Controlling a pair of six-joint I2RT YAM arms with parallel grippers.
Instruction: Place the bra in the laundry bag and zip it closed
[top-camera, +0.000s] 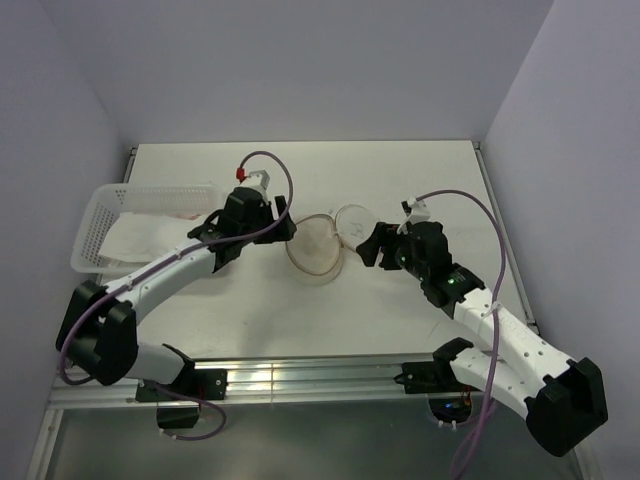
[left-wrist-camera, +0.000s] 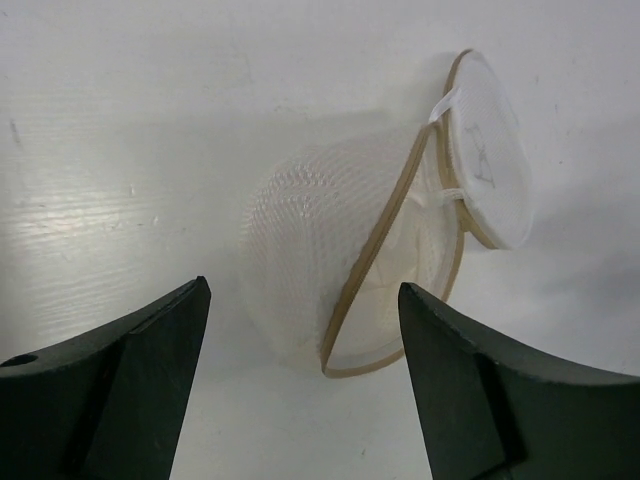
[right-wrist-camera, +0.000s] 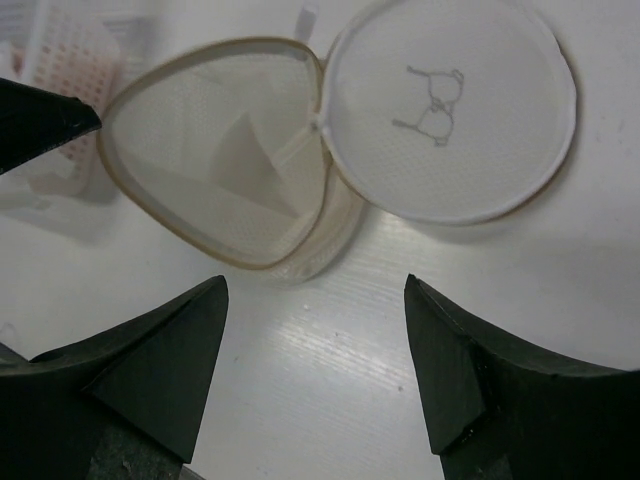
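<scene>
Laundry bag (top-camera: 318, 250) lies unzipped, mesh halves splayed; left hand (left-wrist-camera: 300, 292) and right hand (right-wrist-camera: 315, 287) gape empty.

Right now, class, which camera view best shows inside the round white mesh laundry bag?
The right wrist view: the round white mesh laundry bag lies open, both halves facing the camera. The left wrist view shows it side-on, mostly one dome's outside. The top view shows it small.

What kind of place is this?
Probably a robot lab cell: white table boxed by plain panels, two arms bolted to a metal rail, a mesh laundry bag staged.
</scene>
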